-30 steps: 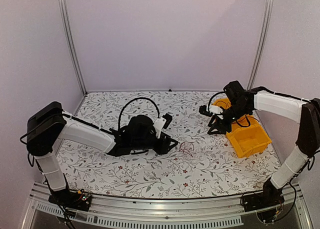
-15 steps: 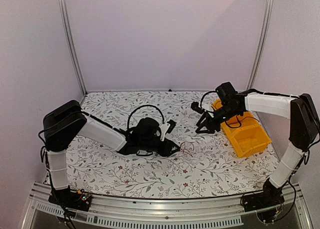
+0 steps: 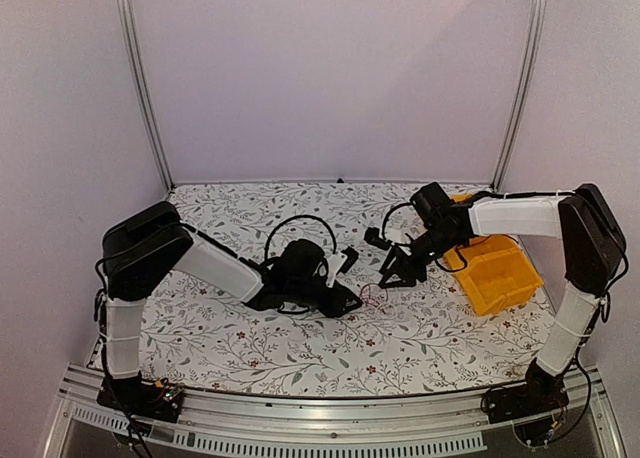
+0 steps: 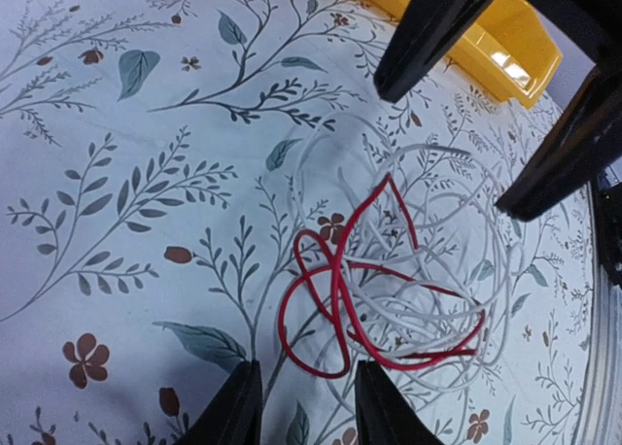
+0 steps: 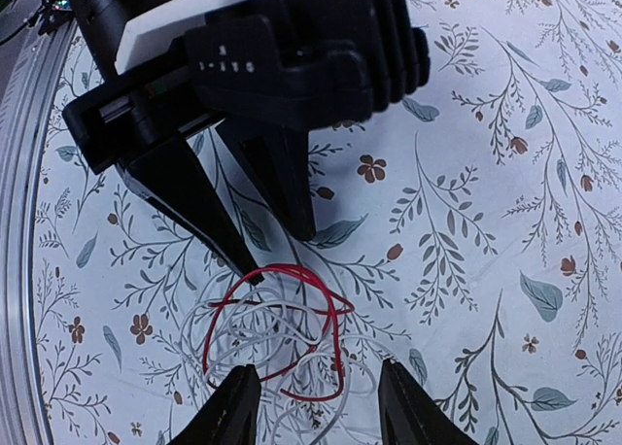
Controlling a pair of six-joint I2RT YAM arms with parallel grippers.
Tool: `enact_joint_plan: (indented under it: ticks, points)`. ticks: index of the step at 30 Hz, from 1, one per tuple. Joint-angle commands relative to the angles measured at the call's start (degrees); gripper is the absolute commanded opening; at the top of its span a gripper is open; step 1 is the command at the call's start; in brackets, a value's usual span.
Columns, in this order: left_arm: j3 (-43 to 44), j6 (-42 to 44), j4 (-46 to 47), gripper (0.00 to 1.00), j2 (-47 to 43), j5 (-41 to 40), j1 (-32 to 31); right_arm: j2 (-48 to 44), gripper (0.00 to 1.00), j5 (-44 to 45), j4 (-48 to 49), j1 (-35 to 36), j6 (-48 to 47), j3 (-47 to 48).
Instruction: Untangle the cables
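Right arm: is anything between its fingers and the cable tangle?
Nothing visible. The cables lie just ahead of the right gripper, and the left gripper sits at the tangle's far side.

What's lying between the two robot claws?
A tangle of thin red and white cables on the flowered tabletop, seen in both wrist views.

Around the cables: I see the left gripper just beside the bundle on its left, and the right gripper just beside it on the far side.
Between both grippers: only a narrow gap, filled with loops.
Near side of bundle: bare table, free to approach.
Right side: the yellow bin stands near, and my right arm reaches over its far corner.
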Motion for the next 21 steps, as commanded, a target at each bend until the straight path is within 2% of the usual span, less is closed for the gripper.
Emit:
enact_joint_plan:
  ticks: [1,6,11,15,21]
  points:
    - [1.51,1.45,3.35,0.33,2.46,0.48,0.83,1.62,0.46,0.79,1.01,-0.10,0.50,-0.56]
    - [2.16,1.37,5.63,0.27,3.37,-0.24,0.91,3.44,0.46,1.61,0.91,-0.14,0.50,-0.59]
    - [0.94,0.34,9.39,0.09,2.47,-2.35,1.39,5.05,0.46,3.72,1.71,-0.06,1.40,-0.46]
    - [-0.92,-0.56,13.57,0.00,0.90,-3.54,1.94,6.57,0.46,6.52,2.48,-0.06,2.23,-0.34]
    - [-4.72,-0.12,14.77,0.00,-5.73,-8.17,2.32,10.08,0.37,8.66,1.65,-0.06,2.06,0.39]
